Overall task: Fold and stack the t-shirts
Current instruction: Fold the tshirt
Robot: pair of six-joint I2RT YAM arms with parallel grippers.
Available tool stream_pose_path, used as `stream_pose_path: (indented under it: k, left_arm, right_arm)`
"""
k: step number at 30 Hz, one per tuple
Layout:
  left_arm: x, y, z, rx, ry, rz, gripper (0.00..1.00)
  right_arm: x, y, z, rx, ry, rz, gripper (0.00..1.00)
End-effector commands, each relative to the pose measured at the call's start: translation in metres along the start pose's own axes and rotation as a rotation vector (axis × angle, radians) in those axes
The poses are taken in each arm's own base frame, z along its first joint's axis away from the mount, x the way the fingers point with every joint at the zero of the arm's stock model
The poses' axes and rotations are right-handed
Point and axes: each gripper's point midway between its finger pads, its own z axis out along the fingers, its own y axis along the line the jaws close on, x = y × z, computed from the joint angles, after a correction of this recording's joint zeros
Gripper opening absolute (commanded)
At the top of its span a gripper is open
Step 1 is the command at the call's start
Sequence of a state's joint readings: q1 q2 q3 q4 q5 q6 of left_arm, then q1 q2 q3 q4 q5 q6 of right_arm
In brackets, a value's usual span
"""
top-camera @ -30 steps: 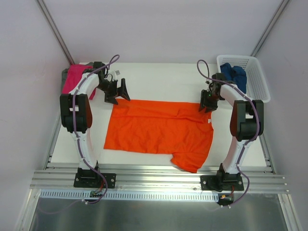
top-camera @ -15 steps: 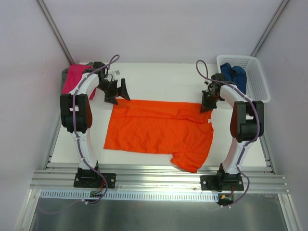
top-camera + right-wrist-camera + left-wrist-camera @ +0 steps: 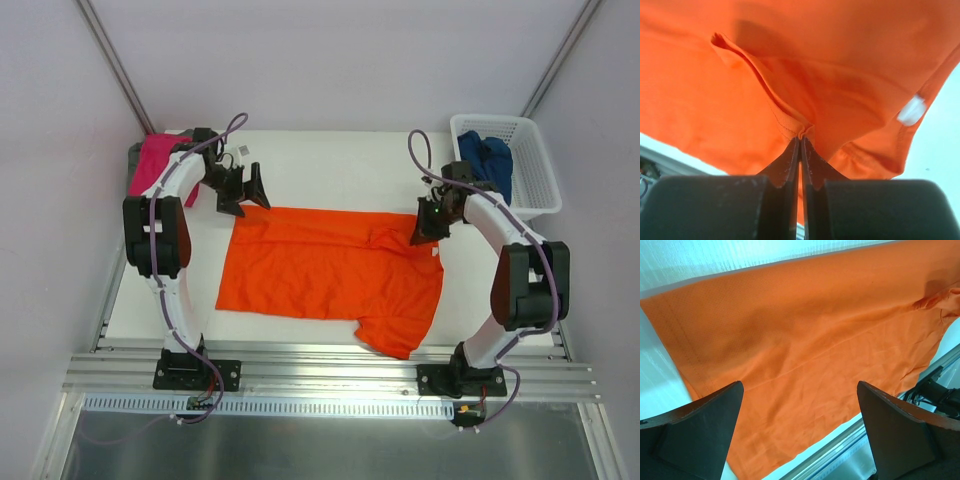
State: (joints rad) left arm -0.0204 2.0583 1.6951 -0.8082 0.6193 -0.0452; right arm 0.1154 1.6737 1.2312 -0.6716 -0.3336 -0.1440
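— White desk (image 3: 330,160) between pale walls, seen from above: how much room is left around the cloth?
— Bare desk runs along the far side and in a strip on the left. The orange t-shirt (image 3: 320,265) lies spread in the middle, one sleeve reaching toward the near edge by the metal rail (image 3: 330,365). The magenta t-shirt (image 3: 158,158) sits at the far left corner with the grey t-shirt (image 3: 134,165) showing along its left side. The dark blue t-shirt (image 3: 488,158) is in the white basket (image 3: 535,175) at the far right
— Any writing?
— Only a small white label (image 3: 437,251) at the orange shirt's right edge; nothing on it can be read
— And the left wrist view?
— The left tool (image 3: 798,387) hangs with its fingers spread wide, holding nothing, over the orange cloth near the shirt's far left corner
— Right wrist view?
— The right tool (image 3: 800,142) is pinched tight on a raised fold of the orange cloth, the label near it on the right
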Motion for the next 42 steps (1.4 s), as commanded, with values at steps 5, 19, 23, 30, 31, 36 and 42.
stream_pose_path:
  k: [5,19,23,30,31,36,42]
  left_arm:
    - [0.003,-0.028,-0.029,0.008,-0.062,0.059,0.99]
    - [0.014,-0.034,-0.038,0.007,-0.077,0.077,0.99]
    - [0.010,-0.035,-0.032,0.001,-0.070,0.088,0.99]
    - [-0.003,-0.016,0.003,-0.015,-0.009,0.073,0.99]
    - [-0.005,-0.013,0.009,-0.019,0.000,0.070,0.99]
    - [-0.010,-0.008,0.023,-0.027,0.018,0.064,0.99]
    - [-0.014,-0.004,0.036,-0.019,0.037,0.048,0.99]
  right_arm:
    - [0.048,0.021,-0.016,-0.095,0.059,-0.006,0.05]
    - [0.078,0.018,-0.020,-0.022,0.046,-0.013,0.96]
    - [0.054,0.022,-0.017,-0.030,-0.007,-0.006,0.96]
    - [-0.001,0.025,0.000,-0.015,-0.050,0.017,0.96]
    - [-0.008,0.025,0.004,-0.011,-0.057,0.024,0.96]
    - [-0.055,0.027,0.028,0.000,-0.072,0.038,0.96]
    - [-0.067,0.024,0.043,0.023,-0.040,0.027,0.96]
